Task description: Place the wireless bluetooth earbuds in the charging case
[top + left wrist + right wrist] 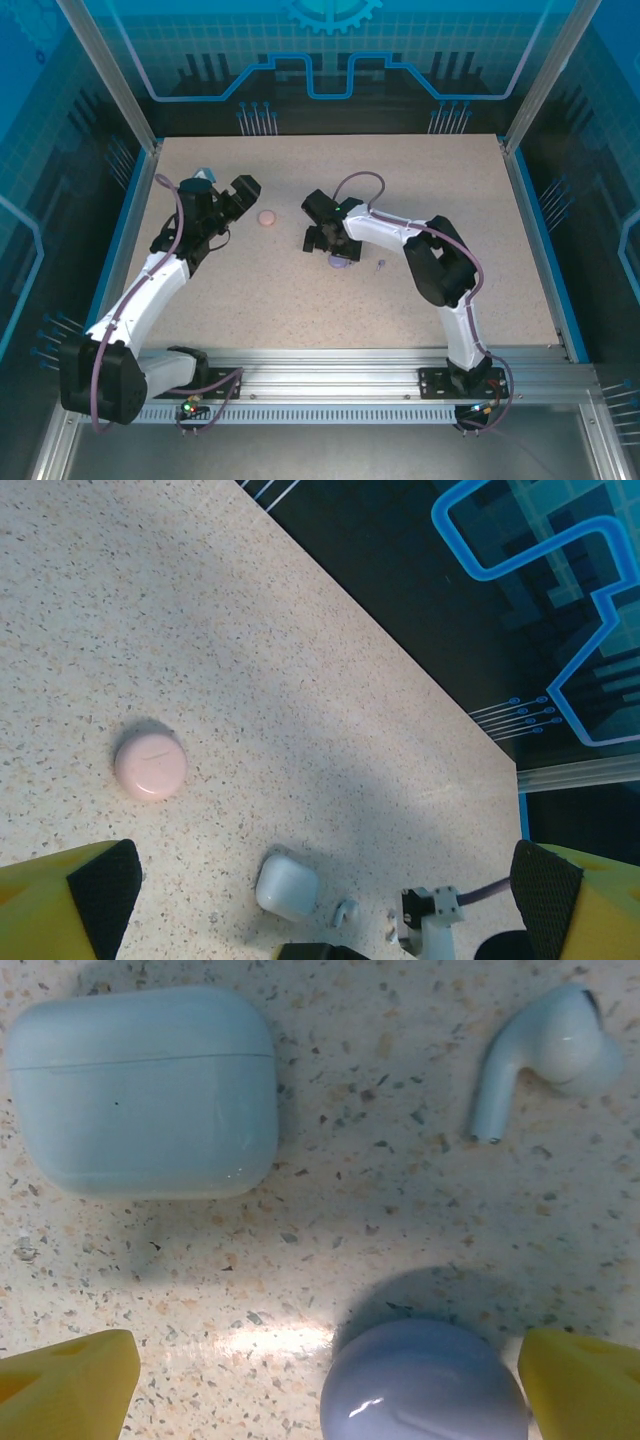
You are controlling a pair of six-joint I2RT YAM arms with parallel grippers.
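Both fingers point(65, 1385) of your right gripper point(322, 1390) stand spread wide and grip nothing. The round purple charging case point(425, 1385) sits between them, crowding the 3 o'clock finger. In the wrist view, the white earbud point(545, 1060) lies at 1 o'clock from that case, its stem trailing toward 7 o'clock and clear of everything. The white rectangular charging case point(140, 1090) lies lid shut at 10 o'clock.

The step in hand looks like picking up a bud, so don't close here or you'd clamp the purple case. Shift toward 1 o'clock and centre over the stem. Turn the wrist so the pads meet the stem's sides, then descend until they nearly brush the table. The bud is tiny and smooth and may squirt out, so close gently. A case lid also needs opening before anything goes in.

Your left gripper point(320, 880) is likewise wide open and empty. From it the pink round charging case point(150, 763) lies closed at 10 o'clock on the speckled table point(300, 680). Overhead, a tiny purplish earbud point(381, 265) lies at 3 o'clock from the purple case.
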